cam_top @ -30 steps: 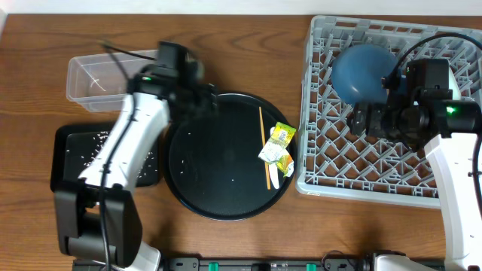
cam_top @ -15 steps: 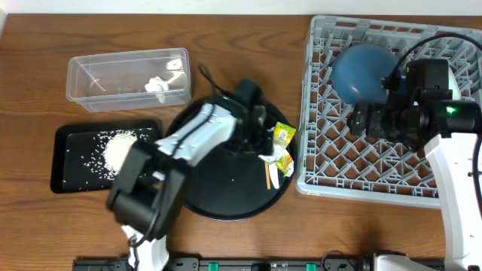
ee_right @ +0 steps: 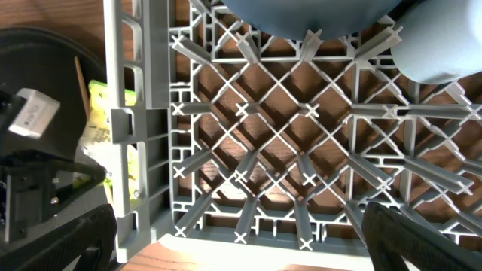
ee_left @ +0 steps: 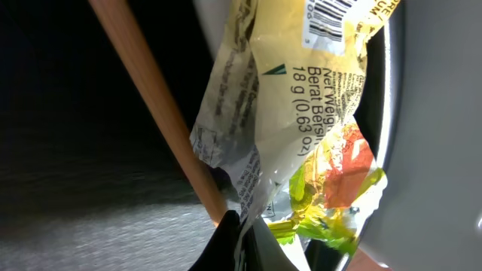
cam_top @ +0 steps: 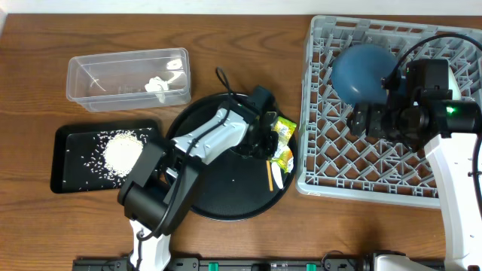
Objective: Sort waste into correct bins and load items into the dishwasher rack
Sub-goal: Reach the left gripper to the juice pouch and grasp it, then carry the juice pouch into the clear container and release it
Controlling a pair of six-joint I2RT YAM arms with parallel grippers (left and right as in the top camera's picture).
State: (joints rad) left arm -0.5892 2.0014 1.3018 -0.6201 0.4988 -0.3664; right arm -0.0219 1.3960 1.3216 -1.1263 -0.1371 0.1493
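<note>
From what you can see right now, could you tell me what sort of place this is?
Probably a robot test bench staged as a dish-clearing station: a wooden table, a grey dishwasher rack holding a blue plate, and a clear tub and black tray as bins.

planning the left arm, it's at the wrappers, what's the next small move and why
Probably lift the yellow wrapper, with the left gripper already closed on it. The wrist view shows it right at the gripper, lying against the stick, so lift the wrapper alone. It is waste on the round tray, not yet binned.
</note>
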